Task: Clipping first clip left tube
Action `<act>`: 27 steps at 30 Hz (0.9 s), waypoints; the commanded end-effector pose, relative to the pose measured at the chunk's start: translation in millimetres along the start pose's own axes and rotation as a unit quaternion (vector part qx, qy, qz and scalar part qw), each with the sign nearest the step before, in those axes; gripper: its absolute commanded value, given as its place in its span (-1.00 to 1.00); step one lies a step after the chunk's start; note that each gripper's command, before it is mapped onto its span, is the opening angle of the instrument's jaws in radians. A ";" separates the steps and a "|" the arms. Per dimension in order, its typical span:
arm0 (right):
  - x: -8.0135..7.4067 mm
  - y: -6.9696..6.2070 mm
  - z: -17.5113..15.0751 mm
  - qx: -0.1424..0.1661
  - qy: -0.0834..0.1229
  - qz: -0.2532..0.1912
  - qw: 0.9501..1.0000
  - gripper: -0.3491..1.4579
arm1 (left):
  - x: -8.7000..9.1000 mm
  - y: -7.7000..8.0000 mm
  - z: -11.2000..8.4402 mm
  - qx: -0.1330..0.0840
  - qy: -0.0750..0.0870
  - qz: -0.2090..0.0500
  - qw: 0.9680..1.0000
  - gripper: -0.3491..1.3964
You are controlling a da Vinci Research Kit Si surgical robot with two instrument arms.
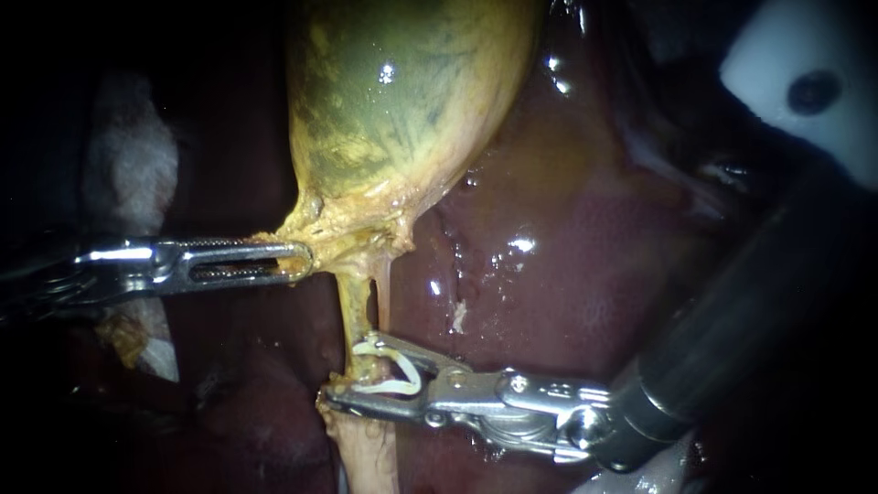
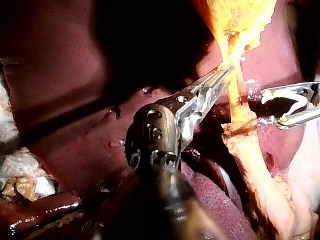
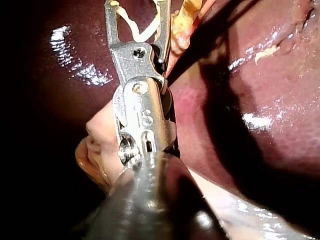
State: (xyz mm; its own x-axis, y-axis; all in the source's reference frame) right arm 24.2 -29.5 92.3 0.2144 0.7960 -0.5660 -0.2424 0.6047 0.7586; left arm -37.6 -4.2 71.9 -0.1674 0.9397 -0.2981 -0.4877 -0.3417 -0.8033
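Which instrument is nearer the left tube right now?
Right. The right instrument has the left tube just outside its jaws, with the white clip they carry not yet around it. The left instrument is higher up, gripping the gallbladder at its neck.

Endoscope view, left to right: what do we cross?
White gauze wad → left instrument → yellow left tube → glossy dark-red liver → white block with a dark hole. Skipped, overlapping: yellow-green gallbladder held by the left instrument; right instrument holding a white clip at the tube.
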 end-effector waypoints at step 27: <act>-5.2 6.8 2.2 -0.039 0.014 -0.015 0.999 -0.02 | -0.2 0.4 0.2 0.001 0.001 -0.001 1.000 -1.00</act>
State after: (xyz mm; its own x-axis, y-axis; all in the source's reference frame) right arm 23.5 -29.6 101.3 0.1958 0.7769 -0.5984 -0.3122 0.6278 0.7130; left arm -38.0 -4.5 71.6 -0.1650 0.9403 -0.2978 -0.4904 -0.3402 -0.8023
